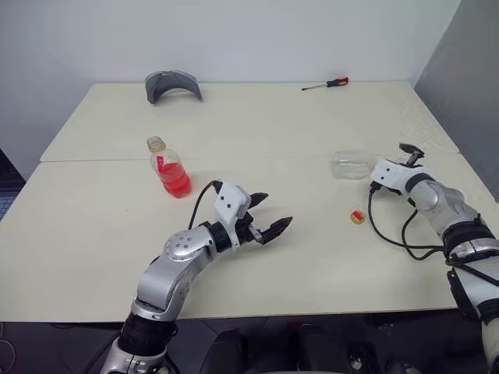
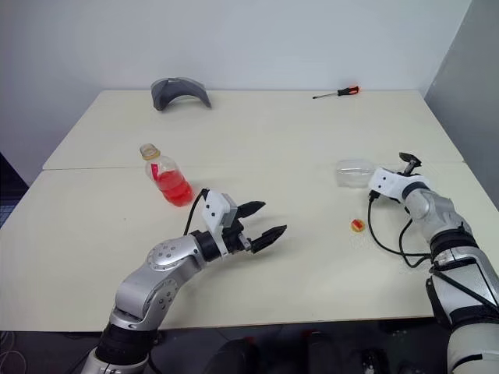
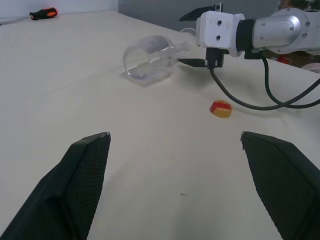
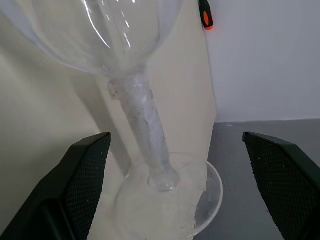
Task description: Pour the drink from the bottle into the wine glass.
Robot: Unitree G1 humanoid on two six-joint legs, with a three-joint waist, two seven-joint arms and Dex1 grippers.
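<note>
The wine glass (image 1: 351,166) lies on its side at the bench's (image 1: 257,125) right, stem between the right gripper's (image 3: 192,39) spread jaws. A small red-yellow cap (image 1: 357,217) lies near. The bottle (image 1: 168,168) stands left; the left gripper (image 1: 267,214) is spread, empty.

bottle (image 1: 168,168) upright, wine glass (image 1: 352,165) toppled

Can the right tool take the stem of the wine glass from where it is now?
Probably yes. The wine glass lies on its side on the table, and the open right tool already has the stem between its fingers, with nothing in the way.
</note>
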